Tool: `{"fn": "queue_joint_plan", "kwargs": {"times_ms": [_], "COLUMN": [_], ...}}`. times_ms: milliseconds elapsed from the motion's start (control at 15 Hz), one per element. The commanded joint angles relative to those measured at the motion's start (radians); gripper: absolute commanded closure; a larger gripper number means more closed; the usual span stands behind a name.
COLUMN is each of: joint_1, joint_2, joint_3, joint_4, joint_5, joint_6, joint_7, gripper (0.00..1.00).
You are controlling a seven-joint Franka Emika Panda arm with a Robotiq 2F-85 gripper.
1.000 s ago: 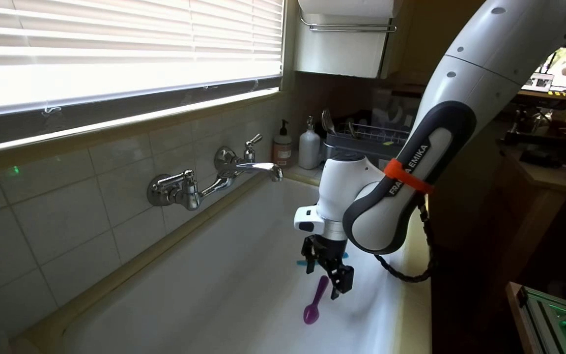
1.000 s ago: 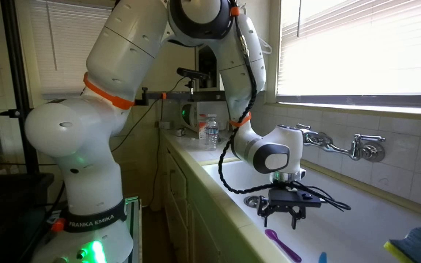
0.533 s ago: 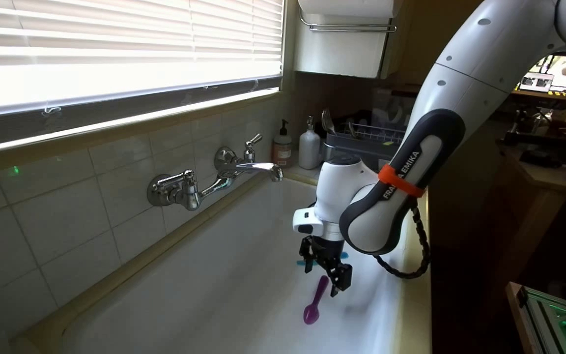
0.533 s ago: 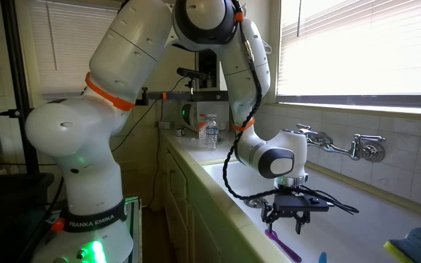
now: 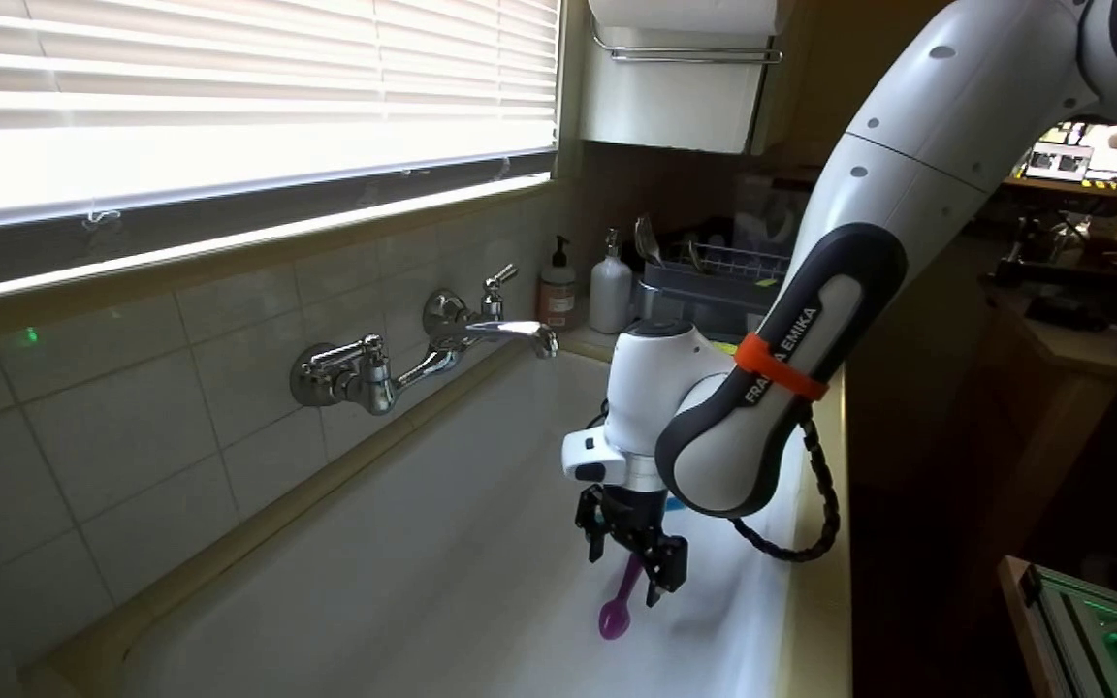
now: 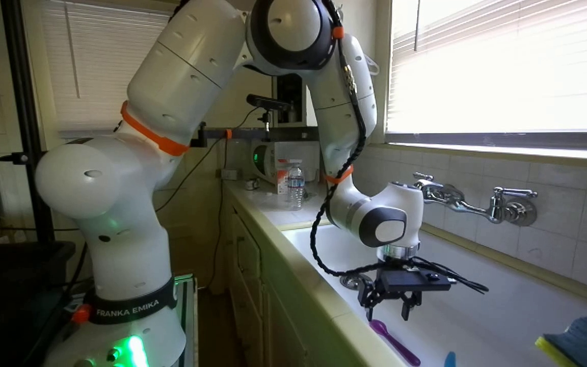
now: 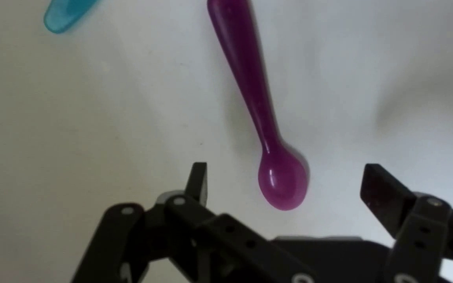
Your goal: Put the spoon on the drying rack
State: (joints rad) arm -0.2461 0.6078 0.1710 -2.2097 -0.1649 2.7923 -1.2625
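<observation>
Pincer (image 6: 388, 312) has slid toward the bowl end of the spoon (image 7: 258, 104) in the sink (image 5: 403, 582), gaping wide with nothing held, so I'd straddle the handle, get nice and low, then squeeze.

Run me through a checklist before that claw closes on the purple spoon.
Claw open: ok, the fingers stand wide apart.
Spoon between the fingers: ok, its bowl shows between them in the wrist view.
Claw low enough to grip: cannot tell, its height over the spoon is unclear.
Blue piece out of the way: ok, it lies apart from spoon and claw.
Room on the drying rack: cannot tell, the arm partly hides it.
</observation>
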Motion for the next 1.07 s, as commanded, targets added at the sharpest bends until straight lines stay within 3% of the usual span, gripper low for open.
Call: {"fn": "queue_joint_plan", "kwargs": {"times_ms": [0, 1000], "joint_1": [0.012, 0.046], "joint_2": [0.037, 0.123], "joint_3": [0.0, -0.039], "joint_4": [0.039, 0.128], "joint_5": [0.001, -0.013], "joint_6": [-0.04, -0.082], "joint_7": [-0.024, -0.007], "gripper": [0.0, 0.0]}}
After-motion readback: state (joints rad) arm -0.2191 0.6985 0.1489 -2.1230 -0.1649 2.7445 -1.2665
